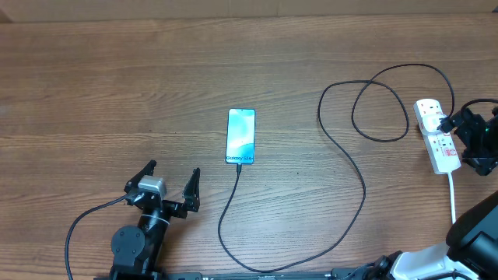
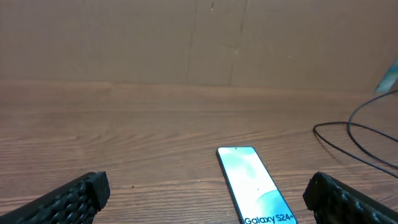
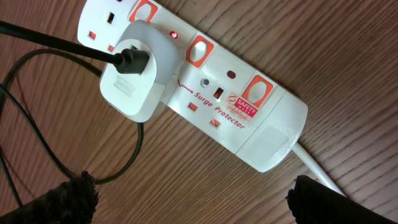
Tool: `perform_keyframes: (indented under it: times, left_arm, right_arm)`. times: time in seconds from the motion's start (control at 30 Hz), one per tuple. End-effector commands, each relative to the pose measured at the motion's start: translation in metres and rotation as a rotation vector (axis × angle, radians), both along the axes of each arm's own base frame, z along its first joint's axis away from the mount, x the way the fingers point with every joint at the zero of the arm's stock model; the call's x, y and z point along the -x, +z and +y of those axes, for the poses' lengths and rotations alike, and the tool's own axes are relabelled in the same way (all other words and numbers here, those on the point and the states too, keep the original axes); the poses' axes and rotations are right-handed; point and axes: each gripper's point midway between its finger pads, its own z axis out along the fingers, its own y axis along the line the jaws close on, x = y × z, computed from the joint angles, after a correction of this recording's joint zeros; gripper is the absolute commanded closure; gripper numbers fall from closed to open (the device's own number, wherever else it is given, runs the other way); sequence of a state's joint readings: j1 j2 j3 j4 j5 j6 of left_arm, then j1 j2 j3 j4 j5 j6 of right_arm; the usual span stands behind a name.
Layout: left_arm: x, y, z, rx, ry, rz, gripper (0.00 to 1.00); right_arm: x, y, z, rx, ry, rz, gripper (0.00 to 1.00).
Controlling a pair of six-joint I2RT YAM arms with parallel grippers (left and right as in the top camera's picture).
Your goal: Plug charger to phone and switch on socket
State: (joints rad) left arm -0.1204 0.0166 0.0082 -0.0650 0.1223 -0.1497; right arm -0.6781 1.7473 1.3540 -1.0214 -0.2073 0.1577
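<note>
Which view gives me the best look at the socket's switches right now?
The right wrist view: the socket fills the frame, with its red switches and the white adapter plugged into it clearly visible. Overhead shows it small at the frame's right edge, beside the right gripper. The left wrist view does not show it.

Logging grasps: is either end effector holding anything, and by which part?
Nothing is held: left end effector and right end effector are both open, empty.
</note>
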Motion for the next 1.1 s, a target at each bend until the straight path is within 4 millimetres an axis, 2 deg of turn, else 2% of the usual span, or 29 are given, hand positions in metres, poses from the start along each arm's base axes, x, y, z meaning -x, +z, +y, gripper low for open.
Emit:
perform_keyframes:
  times: [0.0, 0.4, 0.5, 0.63, 0.83, 0.93, 1.07]
  left_arm:
    - [0.001, 0.001, -0.001, -0.021, -0.003, -0.012, 0.0]
    - [0.001, 0.001, -0.001, -0.021, -0.003, -0.012, 0.0]
    - [0.001, 0.0, -0.001, -0.021, -0.003, -0.012, 0.0]
    - [0.001, 0.001, -0.001, -0.021, -0.003, -0.012, 0.0]
    - [0.001, 0.0, -0.001, -0.021, -0.003, -0.012, 0.0]
    - [0.001, 0.0, -0.001, -0.021, -0.003, -0.012, 0.0]
    - [0.001, 0.0, -0.001, -0.021, -0.003, -0.012, 0.0]
  right_arm:
    - [-0.006, 0.011, -0.001, 0.015, 0.001, -0.032, 0.0]
    - [-0.006, 0.011, -0.001, 0.014, 0.001, -0.031, 0.0]
    - [-0.006, 0.021, -0.001, 0.033, 0.002, -0.054, 0.0]
    - [-0.009, 0.056, 0.007, 0.093, 0.024, -0.132, 0.0]
    - [-0.016, 0.106, 0.041, 0.175, 0.11, -0.254, 0.0]
    - [-0.024, 0.126, 0.074, 0.195, 0.201, -0.311, 0.0]
    - [-0.032, 0.141, 0.117, 0.198, 0.321, -0.363, 0.0]
